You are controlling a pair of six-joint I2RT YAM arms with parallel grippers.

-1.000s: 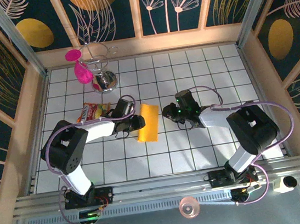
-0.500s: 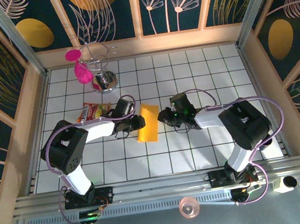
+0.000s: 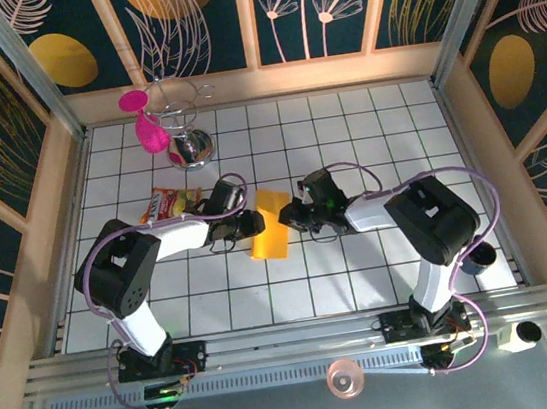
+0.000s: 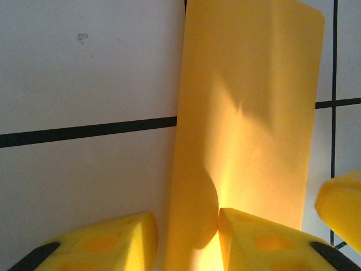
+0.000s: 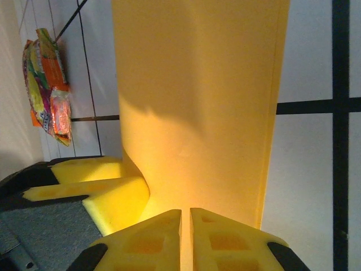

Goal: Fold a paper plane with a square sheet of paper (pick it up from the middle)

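Square sheet of paper (image 3: 269, 225), folded into a narrow strip, lies on the tiled table (image 3: 346, 144). The left gripper (image 4: 186, 226) stands partly apart, straddling its raised edge. The right gripper (image 5: 186, 217) is almost closed at the opposite edge; any pinch is unclear. A snack packet (image 3: 171, 204) lies leftward.

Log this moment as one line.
paper: folded into strip | left gripper: open, astride its left edge | right gripper: shut, tips at right edge
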